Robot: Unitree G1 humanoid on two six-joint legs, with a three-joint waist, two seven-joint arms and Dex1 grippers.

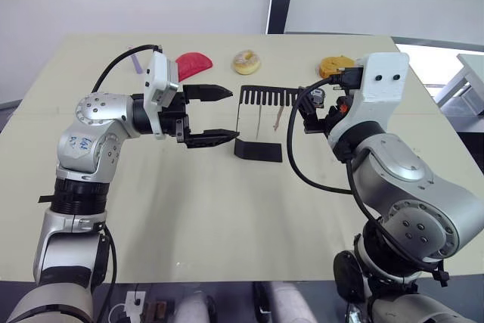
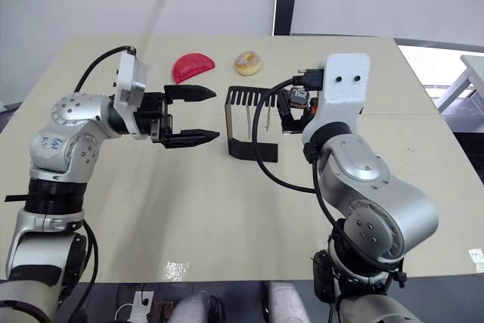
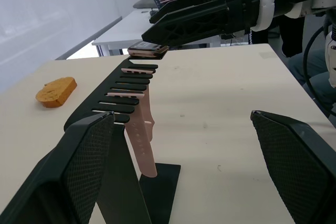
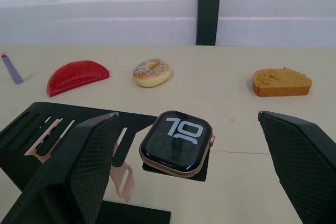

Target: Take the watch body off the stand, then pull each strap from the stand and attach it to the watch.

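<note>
Watch body sits on the end of the top arm of the stand, screen up, white digits readable, rim gold-toned rather than silver in the right wrist view. Not lifted: it rests flat on the bracket tip, so step one is judged not yet done

Straps: both hang from the comb slots of the top arm, pale pink, lower ends above the flat base. One shows small holes near its tip in the right wrist view. Neither pulled, neither attached. All three stages of the task remain

Right pincer: jaws wide apart, one on each side of the watch body, nothing held. From the head camera it sits at 3 o'clock of the stand, at the end of the top arm. No contact with the case can be seen; judged to be lined up for a grasp

Left pincer: jaws open, empty, at 9 o'clock of the stand, tips near the upright but apart from it. In the left wrist view it looks along the slotted arm toward the straps and the right pincer beyond

Tabletop extras, all toward 12 o'clock of the stand and well apart from it: red slice-shaped item, doughnut, bread piece, small purple stick at about 10 o'clock. None bear on the task
</note>
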